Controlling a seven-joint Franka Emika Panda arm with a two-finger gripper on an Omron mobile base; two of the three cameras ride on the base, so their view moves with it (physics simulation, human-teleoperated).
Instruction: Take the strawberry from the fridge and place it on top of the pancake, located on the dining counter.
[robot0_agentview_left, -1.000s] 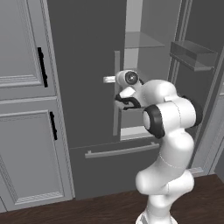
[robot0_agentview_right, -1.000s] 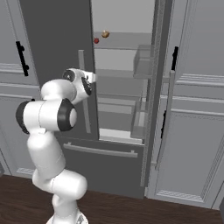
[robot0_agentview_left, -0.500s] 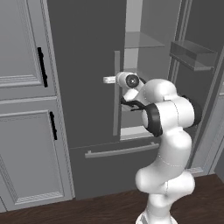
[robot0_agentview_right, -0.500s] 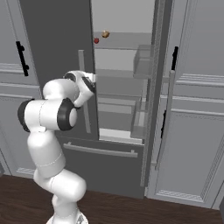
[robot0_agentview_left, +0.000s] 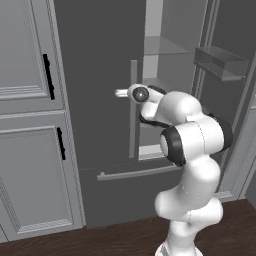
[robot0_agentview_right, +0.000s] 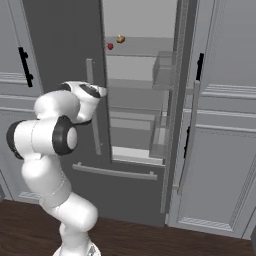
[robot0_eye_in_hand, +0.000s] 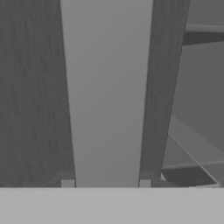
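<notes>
Right base view gives us the fridge (robot0_agentview_right: 65, 45), its right door swung wide and its left door slightly ajar. Our gripper (robot0_eye_in_hand: 106, 183) is at that left door's vertical bar handle (robot0_eye_in_hand: 107, 92), one fingertip (robot0_eye_in_hand: 67, 183) on each side, pinching it. Up on a high shelf (robot0_agentview_right: 142, 52) we see the strawberry (robot0_agentview_right: 110, 46), just beside a tan-brown item (robot0_agentview_right: 120, 38).

You've got the dark grey fridge (robot0_agentview_right: 60, 45) with its right door swung open, and the tiny red strawberry (robot0_agentview_right: 110, 46) sits on an upper glass shelf inside.
</notes>
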